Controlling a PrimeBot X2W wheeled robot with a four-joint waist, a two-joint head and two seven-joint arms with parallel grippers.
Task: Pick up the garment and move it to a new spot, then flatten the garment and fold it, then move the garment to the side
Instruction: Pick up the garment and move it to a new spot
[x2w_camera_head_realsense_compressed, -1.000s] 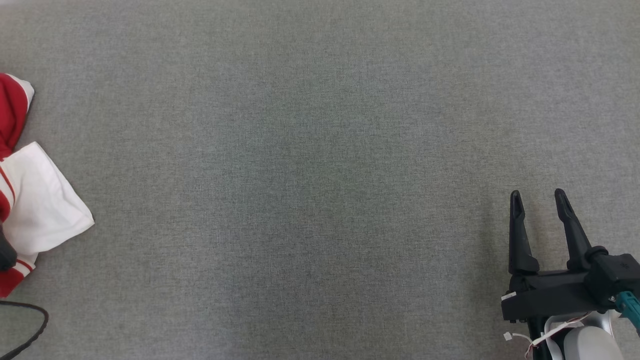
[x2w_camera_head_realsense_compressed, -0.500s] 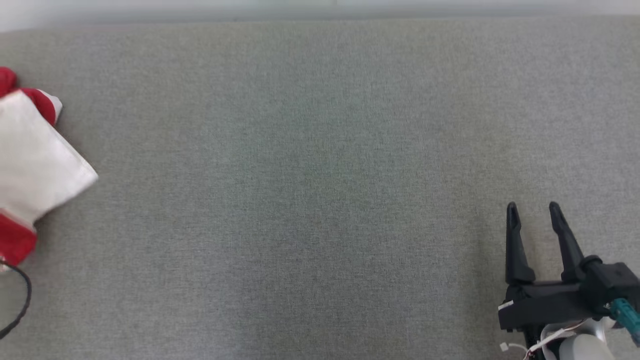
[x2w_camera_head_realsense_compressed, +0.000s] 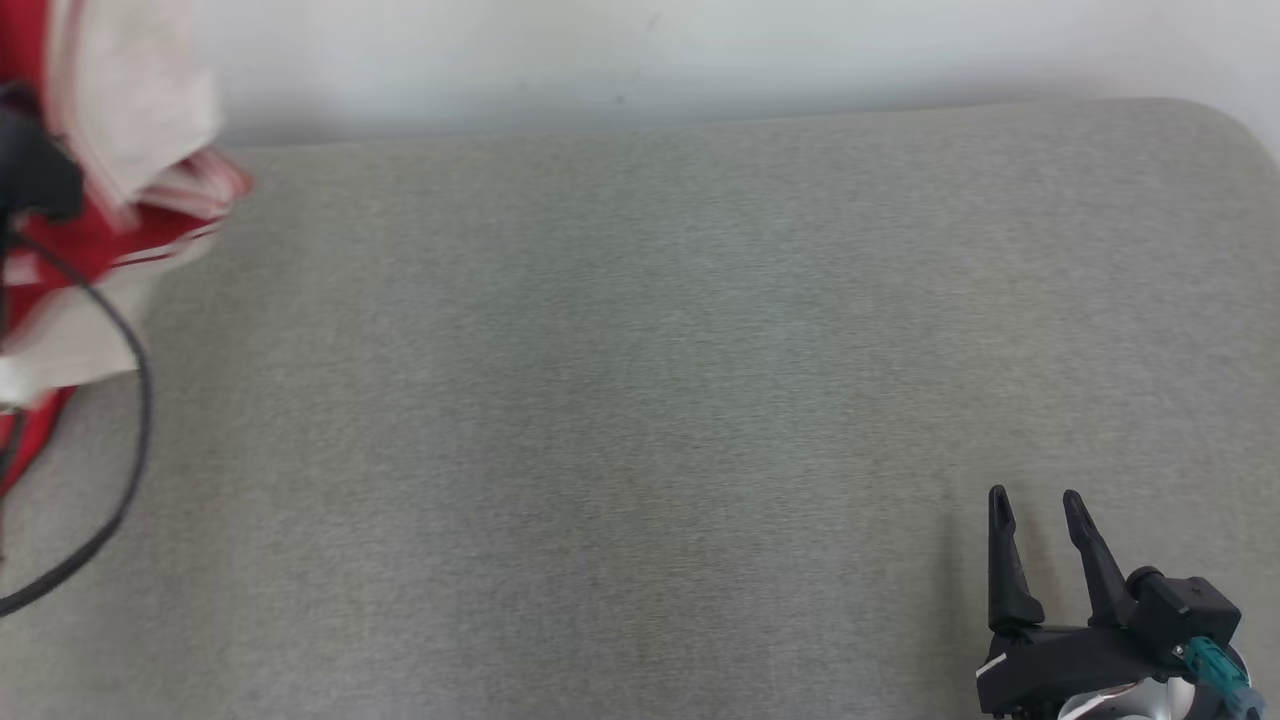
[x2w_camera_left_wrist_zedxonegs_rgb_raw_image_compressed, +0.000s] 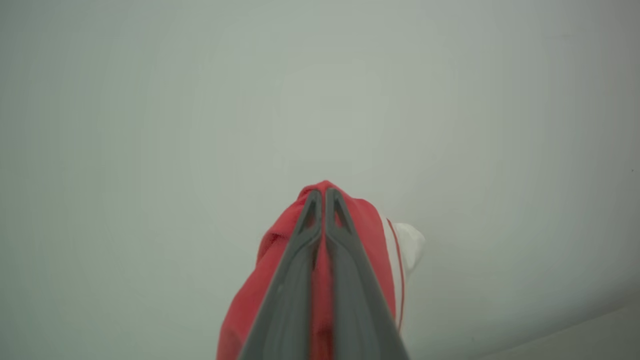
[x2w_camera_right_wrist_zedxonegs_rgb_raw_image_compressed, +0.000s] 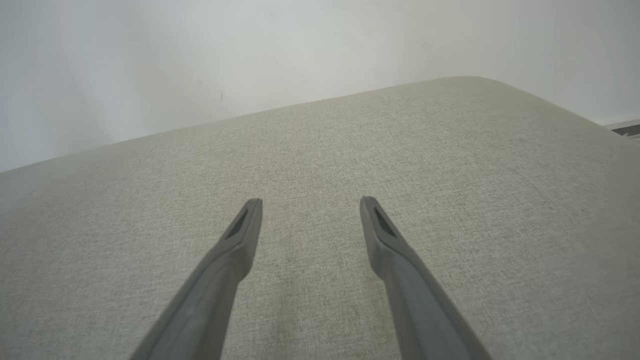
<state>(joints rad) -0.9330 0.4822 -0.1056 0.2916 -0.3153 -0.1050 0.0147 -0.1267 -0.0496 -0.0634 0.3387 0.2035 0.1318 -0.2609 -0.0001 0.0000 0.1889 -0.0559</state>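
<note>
Lifted since a second ago, the garment (x2w_camera_head_realsense_compressed: 140, 130) hangs blurred at upper left, its red fold pinched in the closed left tool (x2w_camera_left_wrist_zedxonegs_rgb_raw_image_compressed: 322, 194) — camera tilted too. Right tool (x2w_camera_head_realsense_compressed: 1035, 502) waits spread and empty, lower right. Carry high, clear of the grey surface (x2w_camera_head_realsense_compressed: 640, 400), then lower mid-frame.

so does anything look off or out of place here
Nothing spilled or damaged. The garment hangs bunched from the shut left gripper, and a black cable loops in front of it at the head view's left edge, where it might snag. The right gripper is open, holding nothing.
</note>
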